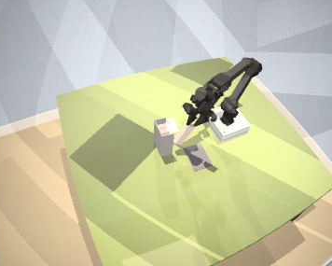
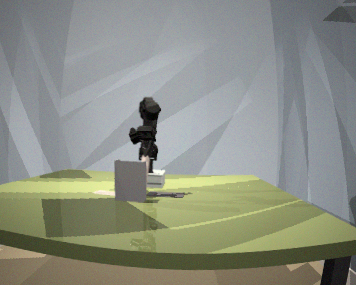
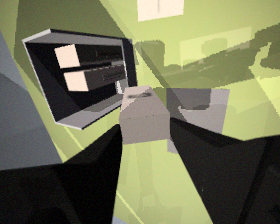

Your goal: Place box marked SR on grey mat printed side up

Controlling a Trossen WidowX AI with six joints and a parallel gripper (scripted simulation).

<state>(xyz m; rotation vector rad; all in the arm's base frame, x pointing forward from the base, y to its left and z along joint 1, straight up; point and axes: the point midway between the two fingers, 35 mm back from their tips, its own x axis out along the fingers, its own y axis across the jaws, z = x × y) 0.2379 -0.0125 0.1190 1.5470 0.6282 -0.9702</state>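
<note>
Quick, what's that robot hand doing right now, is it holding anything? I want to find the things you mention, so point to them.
Jaws: closed on a pale box [image 1: 184,134] [image 3: 145,120], held beside the bin [image 1: 164,143] [image 2: 130,181] [image 3: 90,120].
</note>
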